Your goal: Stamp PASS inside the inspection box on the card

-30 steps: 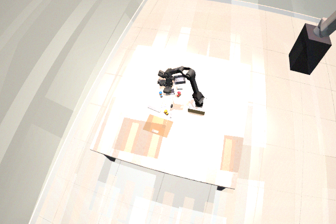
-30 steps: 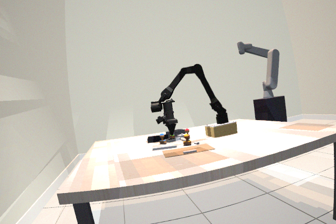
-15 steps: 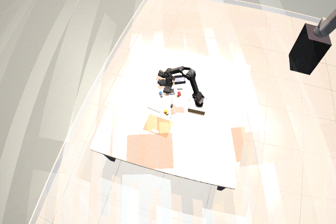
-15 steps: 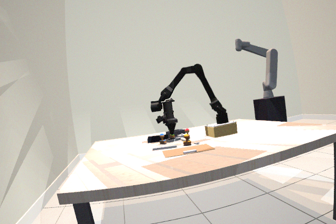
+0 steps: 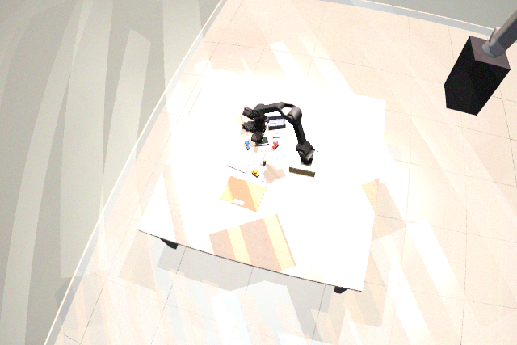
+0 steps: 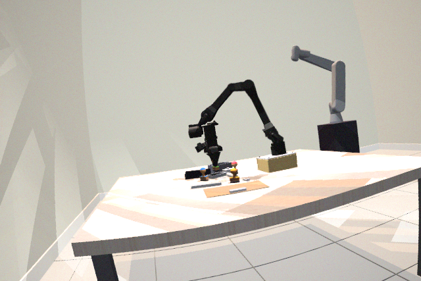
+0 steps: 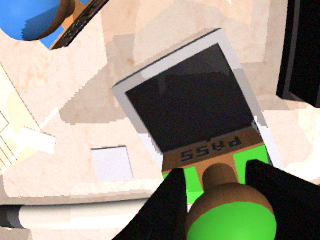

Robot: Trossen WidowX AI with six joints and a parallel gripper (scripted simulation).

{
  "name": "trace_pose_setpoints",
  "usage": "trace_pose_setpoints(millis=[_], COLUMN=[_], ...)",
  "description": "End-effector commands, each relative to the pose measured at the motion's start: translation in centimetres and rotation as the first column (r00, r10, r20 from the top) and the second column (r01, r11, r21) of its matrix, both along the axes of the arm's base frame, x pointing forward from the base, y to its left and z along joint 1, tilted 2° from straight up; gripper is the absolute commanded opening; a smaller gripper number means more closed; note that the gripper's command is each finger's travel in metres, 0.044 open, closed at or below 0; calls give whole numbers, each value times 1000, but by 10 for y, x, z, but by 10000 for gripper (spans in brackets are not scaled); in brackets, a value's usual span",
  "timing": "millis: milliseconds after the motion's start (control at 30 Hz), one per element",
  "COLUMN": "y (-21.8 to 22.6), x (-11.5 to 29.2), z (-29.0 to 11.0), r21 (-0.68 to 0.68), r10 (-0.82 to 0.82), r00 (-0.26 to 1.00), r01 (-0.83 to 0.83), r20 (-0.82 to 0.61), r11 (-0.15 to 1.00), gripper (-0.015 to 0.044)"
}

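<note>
From where I stand, the black parallel-jaw gripper point(image 7: 223, 190) is clamped on the green-knobbed wooden PASS stamp point(image 7: 227, 216), its two dark fingers pressed against either side of the brown handle just under the round green knob. The stamp's base, with PASS lettered along its wooden edge, sits at the near edge of the dark square ink pad in its pale grey tray point(image 7: 190, 96); whether the rubber face is touching the ink I cannot tell. A blue-knobbed wooden stamp point(image 7: 40, 3) stands well apart from the pad. From the side, the black jointed arm point(image 6: 237, 101) arches over the pale wooden bench point(image 6: 306, 176) and points the gripper straight down among the small stamps. A red-knobbed stamp point(image 6: 234, 164) stands near it. The flat tan card point(image 6: 234, 188) lies nearer the bench's front edge, apart from the gripper
</note>
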State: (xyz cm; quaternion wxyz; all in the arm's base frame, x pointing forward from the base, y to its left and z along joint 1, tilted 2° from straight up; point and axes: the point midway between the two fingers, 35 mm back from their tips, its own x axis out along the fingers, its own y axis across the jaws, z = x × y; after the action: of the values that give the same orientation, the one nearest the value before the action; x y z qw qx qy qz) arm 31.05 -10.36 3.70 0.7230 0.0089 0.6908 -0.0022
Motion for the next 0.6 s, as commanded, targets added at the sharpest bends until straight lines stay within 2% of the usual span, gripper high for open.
trace_pose_setpoints(millis=[0, 567], y=[0, 2], x=[1, -1], z=[7, 35], r21=[1, 1], r10=[0, 0], r00=[1000, 1000], r01=[0, 0], r20=[5, 5], r11=[1000, 1000], gripper=[0, 0])
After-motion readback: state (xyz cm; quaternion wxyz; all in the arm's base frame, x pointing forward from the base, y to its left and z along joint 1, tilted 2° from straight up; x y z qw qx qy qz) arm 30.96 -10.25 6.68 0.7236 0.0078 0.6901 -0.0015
